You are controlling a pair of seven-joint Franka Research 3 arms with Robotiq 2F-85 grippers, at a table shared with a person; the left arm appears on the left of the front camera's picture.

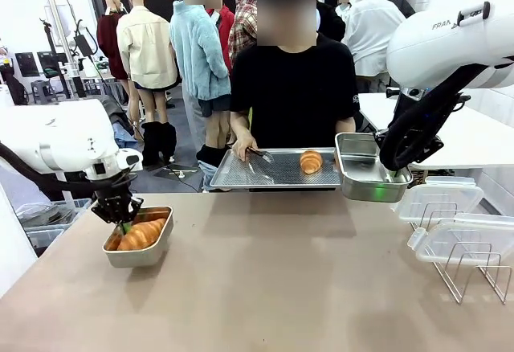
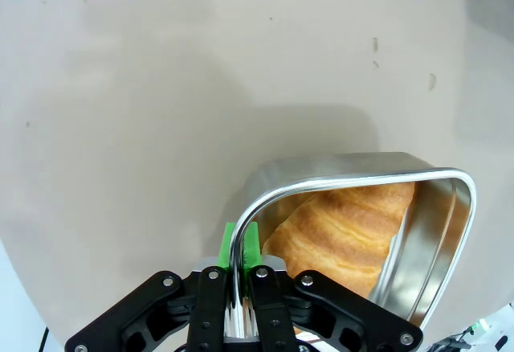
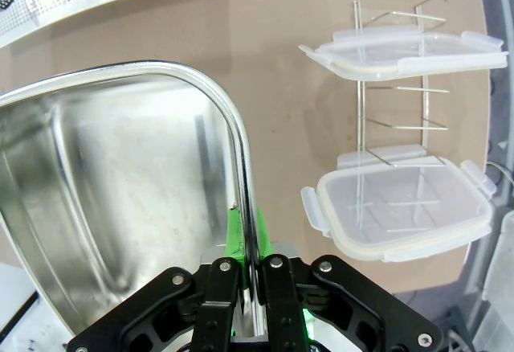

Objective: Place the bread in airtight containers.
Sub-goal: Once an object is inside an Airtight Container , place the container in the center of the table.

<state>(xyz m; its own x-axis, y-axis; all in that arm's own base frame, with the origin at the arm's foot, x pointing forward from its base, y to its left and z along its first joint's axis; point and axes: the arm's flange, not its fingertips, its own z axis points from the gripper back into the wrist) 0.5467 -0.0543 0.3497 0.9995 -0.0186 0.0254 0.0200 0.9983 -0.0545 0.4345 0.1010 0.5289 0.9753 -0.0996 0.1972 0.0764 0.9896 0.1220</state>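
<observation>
My left gripper (image 1: 122, 225) is clamped tight on the rim of the small stainless-steel tin (image 1: 138, 257) holding golden-brown croissant rolls (image 1: 143, 234). My right gripper (image 1: 391, 173) pinches the edge of the empty steel tin (image 1: 360, 177), just beside the perforated metal tray (image 1: 249, 173). Wide bare beige tabletop (image 1: 281, 272) between them.

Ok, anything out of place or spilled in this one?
Nothing spilled or damaged. One oddity: the empty tin appears lifted off the table, pinched by one wall in the right gripper, beside the tray.

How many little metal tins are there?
2. The left tin is held just above the table with bread inside; the right tin is empty, beside the tray.
</observation>
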